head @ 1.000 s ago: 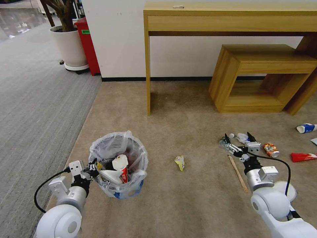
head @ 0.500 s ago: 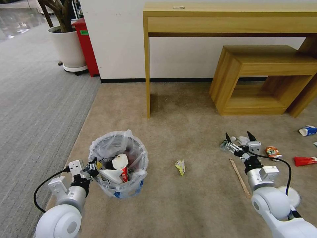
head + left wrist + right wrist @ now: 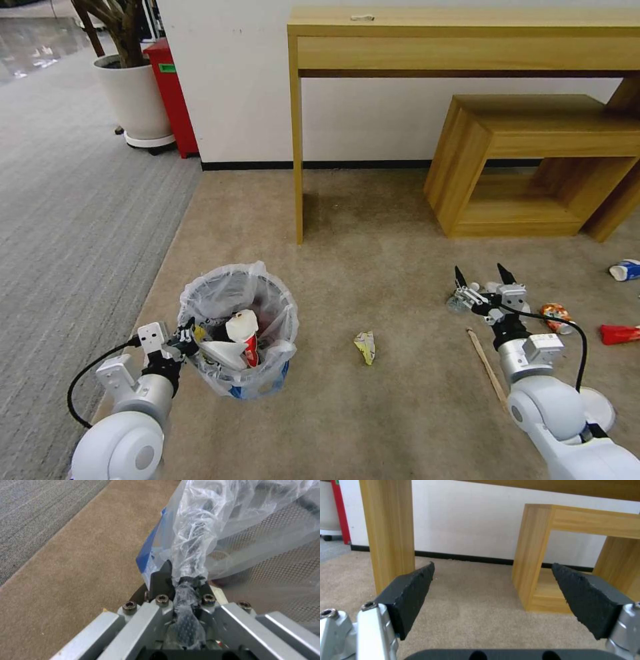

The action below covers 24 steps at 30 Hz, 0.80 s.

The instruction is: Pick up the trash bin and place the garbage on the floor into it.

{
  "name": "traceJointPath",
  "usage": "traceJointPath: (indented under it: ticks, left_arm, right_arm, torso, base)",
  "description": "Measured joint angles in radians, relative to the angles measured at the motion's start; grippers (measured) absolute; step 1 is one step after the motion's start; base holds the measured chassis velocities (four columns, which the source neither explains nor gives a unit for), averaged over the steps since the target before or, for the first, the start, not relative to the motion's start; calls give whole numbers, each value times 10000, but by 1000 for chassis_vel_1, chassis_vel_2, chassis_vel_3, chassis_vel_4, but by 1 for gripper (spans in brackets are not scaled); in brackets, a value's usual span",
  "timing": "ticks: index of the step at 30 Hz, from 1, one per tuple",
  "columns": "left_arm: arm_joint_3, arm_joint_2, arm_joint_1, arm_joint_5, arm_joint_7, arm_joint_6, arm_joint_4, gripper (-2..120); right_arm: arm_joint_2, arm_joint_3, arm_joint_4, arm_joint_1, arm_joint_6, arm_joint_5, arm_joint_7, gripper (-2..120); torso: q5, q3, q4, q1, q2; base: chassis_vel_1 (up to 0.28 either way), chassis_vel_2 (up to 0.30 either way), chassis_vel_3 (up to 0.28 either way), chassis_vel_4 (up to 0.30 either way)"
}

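Observation:
The trash bin (image 3: 238, 327) stands on the beige floor (image 3: 400, 253), lined with a clear bag and holding a white slipper and a red-white carton. My left gripper (image 3: 183, 339) is shut on its rim; the left wrist view shows the fingers (image 3: 160, 576) pinching bag and rim beside the mesh wall (image 3: 283, 562). My right gripper (image 3: 481, 275) hangs open over a clear bottle (image 3: 458, 303), its pads (image 3: 410, 597) wide apart with nothing between them. Garbage lies around: a wooden stick (image 3: 487, 363), a crushed can (image 3: 555, 313), a red wrapper (image 3: 617, 332), a blue-white cup (image 3: 625, 269), a yellow-white scrap (image 3: 365, 347).
A wooden desk (image 3: 298, 133) stands against the white wall, with a low wooden shelf (image 3: 533, 160) under it on the right. Grey ribbed carpet (image 3: 67, 200) runs along the left. A white plant pot (image 3: 133, 100) and a red box (image 3: 170, 93) sit at the back left.
The whole picture has shifted a little, so the camera has moved; the desk sits lower and the litter on the right lies farther right. Both arms keep their pose.

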<state>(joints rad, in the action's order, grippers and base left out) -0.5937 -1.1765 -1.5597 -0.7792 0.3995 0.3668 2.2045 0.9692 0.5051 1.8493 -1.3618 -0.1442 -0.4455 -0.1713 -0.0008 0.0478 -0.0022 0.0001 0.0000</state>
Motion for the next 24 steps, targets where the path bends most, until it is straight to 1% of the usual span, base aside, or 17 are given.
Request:
traceJointPath:
  ticks: [13,15,17,24]
  left_arm:
    - [16,0,50,-9,0,1,-78,1]
    - [16,1,56,-14,0,0,-87,1]
    - [18,2,71,-23,-1,0,-106,1]
    - [20,22,91,-37,-1,2,-154,1]
  right_arm:
    - [12,-51,-86,74,-48,-1,24,89]
    - [15,-67,-105,83,-64,-1,26,90]
    - [17,-143,-127,85,-143,-27,68,98]
    - [7,-399,-114,102,-178,-369,181,100]
  torso:
    - [0,0,0,0,0]
    - [0,0,0,0,0]
    - [0,0,0,0,0]
    - [1,1,0,0,0]
  base:
    - [-42,57,48,-52]
    - [-71,43,42,-53]
    - [-36,16,21,-26]
    - [0,0,0,0]
